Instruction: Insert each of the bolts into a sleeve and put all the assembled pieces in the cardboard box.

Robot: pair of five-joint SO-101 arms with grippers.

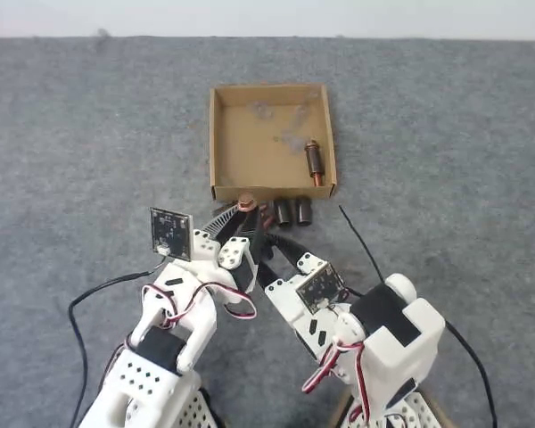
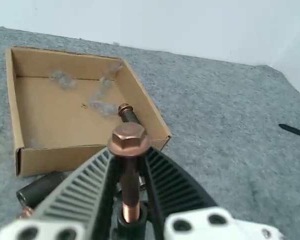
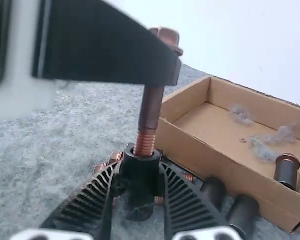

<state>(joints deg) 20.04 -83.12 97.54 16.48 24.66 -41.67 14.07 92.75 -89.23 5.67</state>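
My left gripper [image 2: 127,156] is shut on a copper bolt [image 2: 129,150], hex head up, just in front of the cardboard box [image 2: 65,155]. The bolt's threaded tip sits in the mouth of a black sleeve [image 3: 139,172], on which my right gripper [image 3: 138,172] is shut from below. In the high view both grippers meet at the box's near wall: the left gripper [image 1: 241,217], the right gripper [image 1: 266,234]. One assembled piece [image 1: 315,162] lies inside the box [image 1: 221,143] by its right wall. Two loose sleeves [image 1: 293,210] lie against the box's front.
More copper bolts [image 3: 108,162] lie on the grey carpet under the grippers, partly hidden. Tufts of lint [image 2: 62,79] lie in the box. A black cable [image 1: 361,241] runs across the carpet to the right of the arms.
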